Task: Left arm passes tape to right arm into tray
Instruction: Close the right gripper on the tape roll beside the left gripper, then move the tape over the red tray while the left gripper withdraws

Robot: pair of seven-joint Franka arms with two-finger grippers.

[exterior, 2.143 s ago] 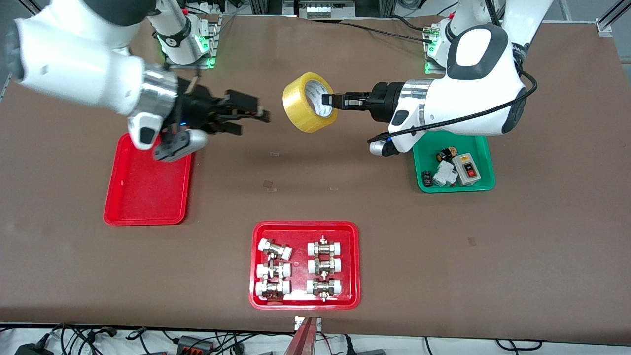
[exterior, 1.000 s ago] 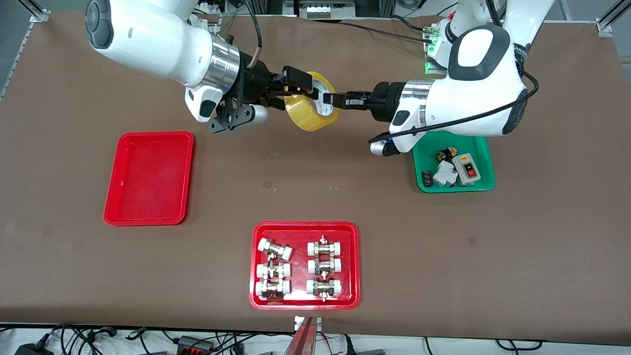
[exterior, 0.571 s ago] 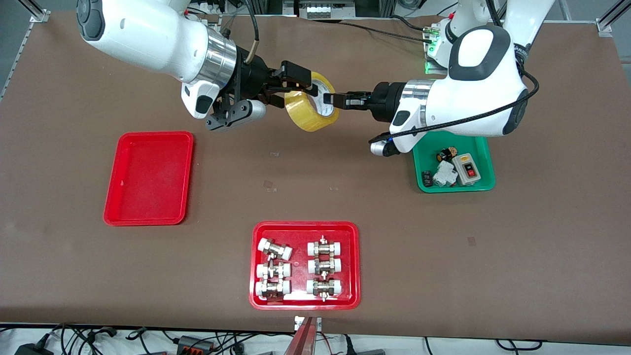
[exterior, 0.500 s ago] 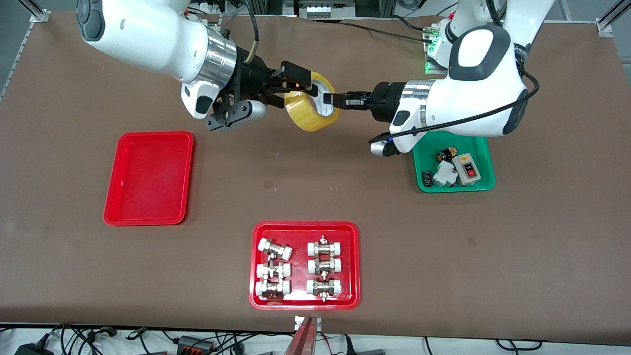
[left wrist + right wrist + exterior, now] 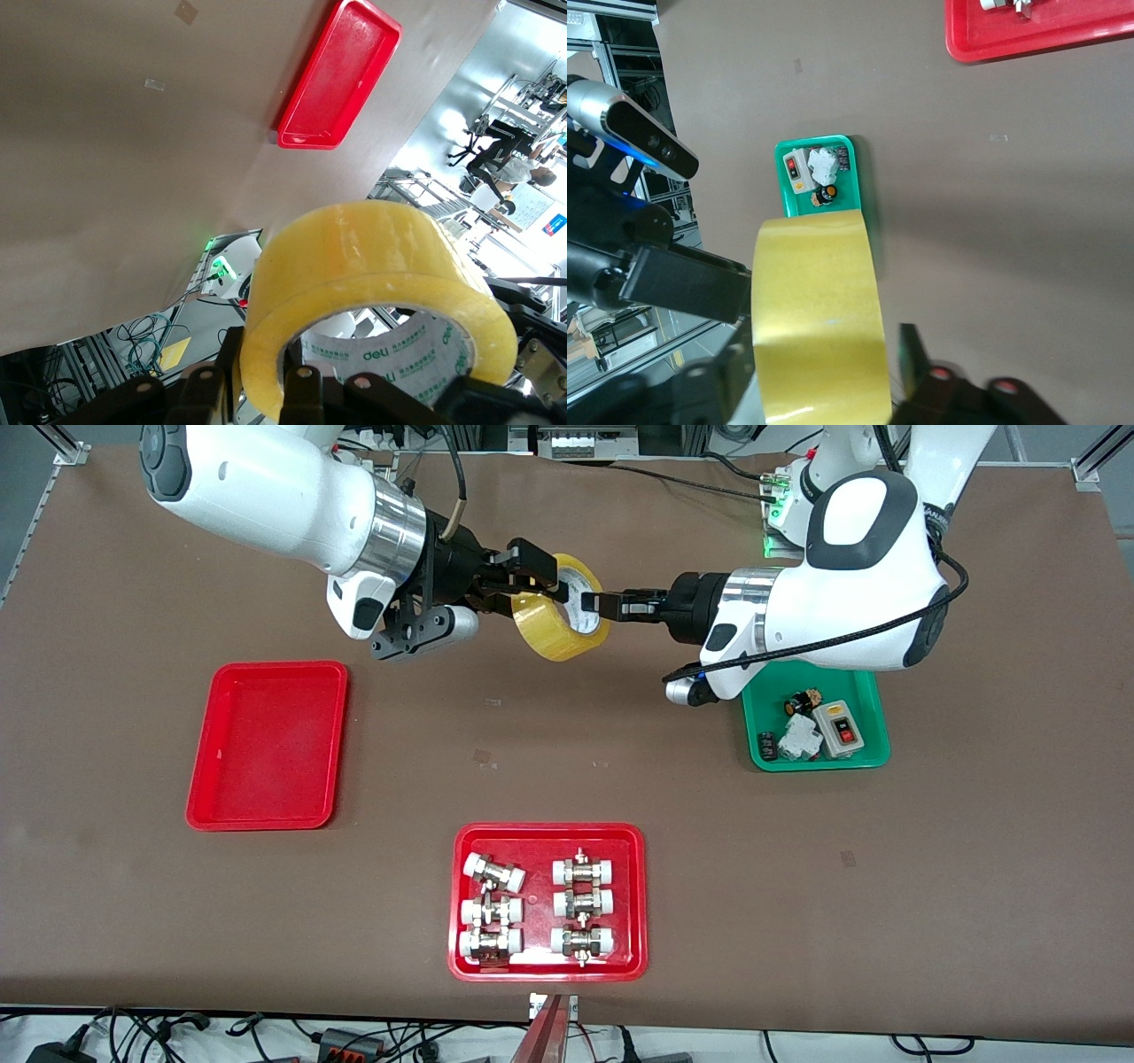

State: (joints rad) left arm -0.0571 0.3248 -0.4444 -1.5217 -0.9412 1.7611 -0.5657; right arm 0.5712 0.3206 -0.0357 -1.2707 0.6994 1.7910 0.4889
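- Handoff risk first: tape (image 5: 560, 609) hanging in mid-air over bare table (image 5: 567, 717) between both grippers, so looks like the dicey moment of the pass.
- Could drop straight onto the mat if left gripper (image 5: 595, 605) lets go before right gripper (image 5: 542, 587) has a real bite. Might then roll off, being round and on edge.
- Could also get yanked or twisted if both clamp and pull at once; roll sits tilted, so a skewed pinch probably makes it swing.
- Slick plastic wrap on the outside, guessing low friction, so a shallow pinch on the band likely slips.
- Left gripper: pinched shut on the roll's wall at the side toward the left arm's end, one finger inside the whitish core, one outside. Clear enough in the left wrist view, roll (image 5: 376, 292) right up against the fingers.
- Right gripper: fingers straddling the roll's wall on the side toward the right arm's end, one dark finger (image 5: 687, 282) beside the yellow band (image 5: 819, 319) in the right wrist view. Can't tell whether actually clamped or just around it with slack.
- Red tray (image 5: 266, 746) well apart from the tape, nearer the front camera and toward the right arm's end, nothing in it. Long carry left, so a weak grip has plenty of chance to fail.
- Green tray (image 5: 864, 757) with its switch parts under the left arm, and the red tray of fittings (image 5: 547, 965) nearer the camera: wrong spots to land in if dropped on the way.
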